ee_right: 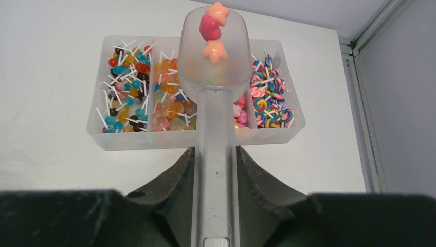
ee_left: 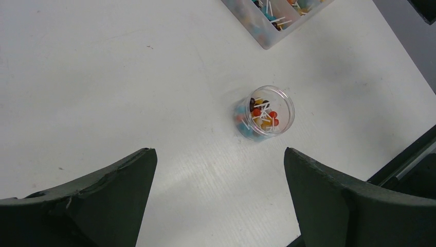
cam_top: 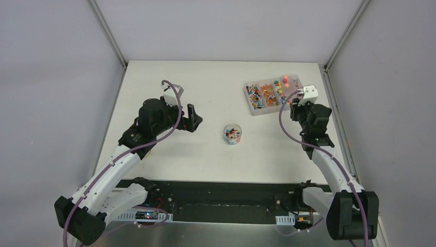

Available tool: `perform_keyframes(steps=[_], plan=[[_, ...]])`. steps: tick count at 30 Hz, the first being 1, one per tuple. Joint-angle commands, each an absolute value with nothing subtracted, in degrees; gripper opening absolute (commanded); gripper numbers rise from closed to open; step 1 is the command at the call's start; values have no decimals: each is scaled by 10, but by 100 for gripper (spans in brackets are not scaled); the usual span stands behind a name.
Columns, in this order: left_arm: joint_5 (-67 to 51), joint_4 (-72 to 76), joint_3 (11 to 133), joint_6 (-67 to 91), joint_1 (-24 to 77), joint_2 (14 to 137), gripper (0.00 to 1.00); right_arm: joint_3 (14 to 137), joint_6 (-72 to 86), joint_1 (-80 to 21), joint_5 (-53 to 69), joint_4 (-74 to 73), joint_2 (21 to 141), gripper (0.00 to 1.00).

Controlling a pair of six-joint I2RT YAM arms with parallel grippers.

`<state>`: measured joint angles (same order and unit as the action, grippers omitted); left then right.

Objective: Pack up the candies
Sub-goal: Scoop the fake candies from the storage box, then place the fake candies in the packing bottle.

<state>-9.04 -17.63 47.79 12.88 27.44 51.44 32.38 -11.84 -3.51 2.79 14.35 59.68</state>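
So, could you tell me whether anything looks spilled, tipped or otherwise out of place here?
Nothing looks spilled: the jar stands upright and the tray holds its candies. Only the scoop in the right fingers stands out: an orange star candy sits at its very tip, where it might slip off.

- This is a robotics lab test cell: plain grey panel walls [cam_top: 51, 77] set in aluminium frame posts [cam_top: 108, 31] close in a white surface [cam_top: 169, 159].
- Two white-and-black robot arms, the left arm [cam_top: 110, 170] and the right arm [cam_top: 329, 164], are bolted to a black base rail [cam_top: 221, 198] at its near edge.
- Purple cables [cam_top: 180, 105] run loose along the arms, and bare circuit boards [cam_top: 146, 215] sit by their bases.
- On the surface stand a divided clear box [ee_right: 154, 139] of candies [cam_top: 265, 95] and a small clear jar [cam_top: 233, 134].
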Motion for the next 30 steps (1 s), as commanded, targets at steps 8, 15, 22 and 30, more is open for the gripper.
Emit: perform_keyframes(steps=[8,15,22,30], plan=[[-69,-165,475,122,279,493,99,312,-79,-33,106,161,503,0],[-60,-165,475,121,279,487,99,326,-100,-33,157,108,476,0],[-47,-165,475,122,279,474,99,348,-127,-37,210,63,448,0],[-40,-165,475,122,279,470,99,384,-225,-45,317,-26,430,0]])
